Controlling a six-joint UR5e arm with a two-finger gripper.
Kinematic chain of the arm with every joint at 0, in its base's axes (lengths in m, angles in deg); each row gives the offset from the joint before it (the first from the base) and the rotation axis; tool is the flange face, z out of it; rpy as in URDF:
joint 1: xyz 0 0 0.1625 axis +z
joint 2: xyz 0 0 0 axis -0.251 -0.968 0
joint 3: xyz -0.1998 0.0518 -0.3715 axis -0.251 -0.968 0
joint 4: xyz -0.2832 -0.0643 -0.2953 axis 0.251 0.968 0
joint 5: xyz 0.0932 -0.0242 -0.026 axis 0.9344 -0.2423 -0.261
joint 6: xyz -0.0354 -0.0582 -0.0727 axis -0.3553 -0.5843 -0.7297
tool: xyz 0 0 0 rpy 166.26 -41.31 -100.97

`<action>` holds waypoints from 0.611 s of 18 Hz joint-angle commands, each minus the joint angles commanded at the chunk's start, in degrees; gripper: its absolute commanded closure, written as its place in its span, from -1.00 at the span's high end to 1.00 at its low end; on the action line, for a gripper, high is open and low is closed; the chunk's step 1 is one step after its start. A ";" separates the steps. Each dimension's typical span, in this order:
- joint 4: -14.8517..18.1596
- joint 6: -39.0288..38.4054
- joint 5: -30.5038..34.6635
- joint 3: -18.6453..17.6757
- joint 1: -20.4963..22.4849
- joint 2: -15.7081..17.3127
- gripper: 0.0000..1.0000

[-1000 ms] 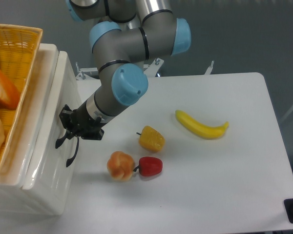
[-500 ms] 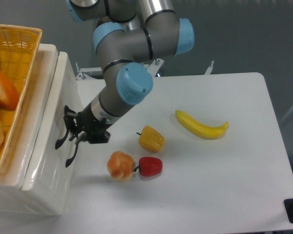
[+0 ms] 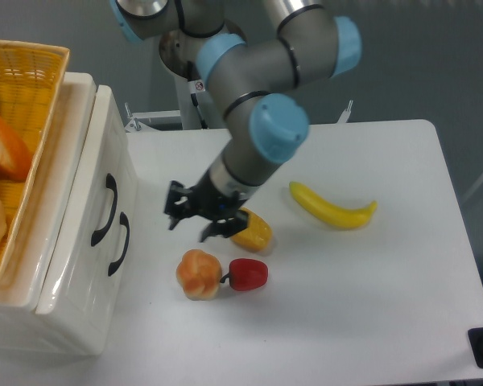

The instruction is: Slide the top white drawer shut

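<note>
At left, the top white drawer (image 3: pixel 105 193) sits flush with the cabinet; I judge closing done. My gripper (image 3: pixel 187 219) hangs apart, fingers spread, holding nothing.

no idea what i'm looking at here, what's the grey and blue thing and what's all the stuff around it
This is a single picture from a fixed camera looking down at a white table. The grey machine with light blue caps is a jointed robot arm. At its end sits the black two-finger tool, which hangs over the table with its fingers apart and holds nothing.

On the left stands a glossy white plastic cabinet with two drawers, each with a curved black handle. The top white drawer and the lower one both look pushed in, flush with each other. A yellow wicker basket holding food sits on top of the cabinet.

On the table lie toy foods: a yellow banana, a yellow-orange pepper just beside the tool, a red pepper, and a pale orange lumpy fruit.
</note>
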 joint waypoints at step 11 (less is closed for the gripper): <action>0.53 3.95 6.68 1.14 10.11 0.79 1.00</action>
